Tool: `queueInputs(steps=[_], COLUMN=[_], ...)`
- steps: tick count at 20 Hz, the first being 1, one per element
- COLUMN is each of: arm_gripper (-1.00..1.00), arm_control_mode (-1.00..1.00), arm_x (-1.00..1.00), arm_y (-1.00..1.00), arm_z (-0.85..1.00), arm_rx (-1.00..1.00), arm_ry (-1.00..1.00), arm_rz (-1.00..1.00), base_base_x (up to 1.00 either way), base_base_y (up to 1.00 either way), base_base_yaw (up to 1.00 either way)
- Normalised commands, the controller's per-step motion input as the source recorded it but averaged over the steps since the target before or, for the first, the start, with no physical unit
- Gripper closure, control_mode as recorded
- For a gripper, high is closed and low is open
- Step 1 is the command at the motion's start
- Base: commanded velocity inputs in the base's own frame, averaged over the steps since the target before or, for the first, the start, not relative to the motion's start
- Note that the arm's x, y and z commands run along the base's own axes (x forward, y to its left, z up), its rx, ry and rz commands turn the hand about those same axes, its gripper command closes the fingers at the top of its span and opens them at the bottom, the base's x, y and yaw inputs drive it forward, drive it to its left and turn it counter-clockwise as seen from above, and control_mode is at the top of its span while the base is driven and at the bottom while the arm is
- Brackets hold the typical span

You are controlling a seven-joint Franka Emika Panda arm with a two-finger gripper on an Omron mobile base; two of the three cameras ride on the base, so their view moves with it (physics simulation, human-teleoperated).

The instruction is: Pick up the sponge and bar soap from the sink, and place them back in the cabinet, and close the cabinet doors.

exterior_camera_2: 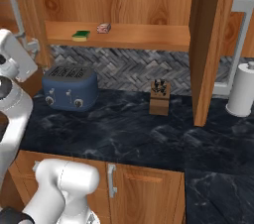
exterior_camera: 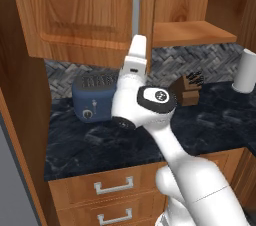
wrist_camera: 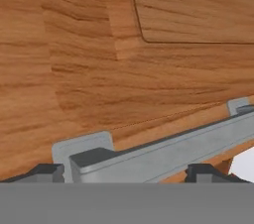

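Note:
The green and yellow sponge point(exterior_camera_2: 81, 34) and the pinkish bar soap point(exterior_camera_2: 103, 28) lie on the cabinet's plank shelf point(exterior_camera_2: 144, 36), at its left end. Both cabinet doors stand open: the left door point(exterior_camera: 75, 5) with its silver handle point(exterior_camera: 139, 5), and the right door point(exterior_camera_2: 206, 44) seen edge-on with its handle point(exterior_camera_2: 240, 44). My gripper point(wrist_camera: 126, 171) is up against the left door's handle point(wrist_camera: 163, 148). It is open, with one fingertip on each side of the bar near its mount. The sink is out of view.
A blue toaster point(exterior_camera_2: 69, 88) stands on the dark marble counter point(exterior_camera_2: 124, 139) under the shelf. A knife block point(exterior_camera_2: 159, 96) is near the backsplash, and a white paper towel roll point(exterior_camera_2: 242, 89) stands at the right. Drawer fronts point(exterior_camera: 112, 187) run below the counter edge.

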Motion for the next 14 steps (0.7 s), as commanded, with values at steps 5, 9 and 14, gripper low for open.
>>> queueInputs(steps=[5,9,14], arm_gripper=[-1.0,-1.0,-1.0], arm_control_mode=[-1.0,-1.0,-1.0], arm_x=[0.72,0.51,0.32], arm_y=[0.0,0.0,0.0], arm_z=[-0.07,-0.06,0.0], arm_rx=[0.0,0.0,0.0], arm_ry=[0.0,0.0,0.0], arm_rz=[0.0,0.0,0.0], base_base_x=[0.0,0.0,0.0], base_base_y=[0.0,0.0,0.0], base_base_yaw=[0.0,0.0,0.0])
